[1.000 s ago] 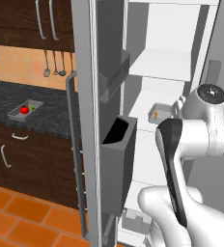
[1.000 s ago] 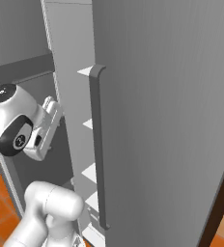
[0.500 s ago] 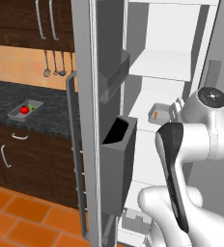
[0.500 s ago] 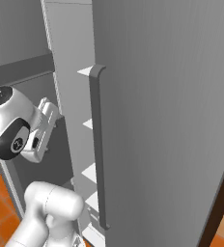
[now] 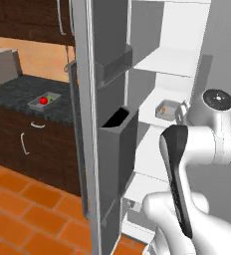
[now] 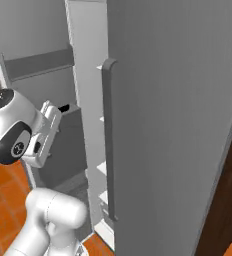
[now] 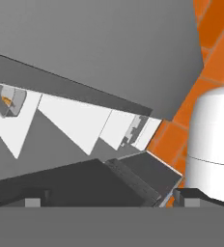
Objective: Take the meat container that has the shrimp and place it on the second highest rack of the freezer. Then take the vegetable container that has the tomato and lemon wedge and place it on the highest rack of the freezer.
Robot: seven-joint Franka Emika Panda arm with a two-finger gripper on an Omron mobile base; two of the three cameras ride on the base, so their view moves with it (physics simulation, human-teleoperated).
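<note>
One grey meat container with the small orange shrimp (image 5: 164, 106) rests on a white rack inside the open light-grey freezer (image 5: 174, 74)
The two-finger gripper (image 7: 109, 198) stands spread, empty; the grey vegetable container holding the red tomato (image 5: 43, 100) sits on the dark counter (image 5: 18, 92)

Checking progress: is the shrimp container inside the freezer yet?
Inside: the shrimp container sits on a white rack in the open freezer.
</note>
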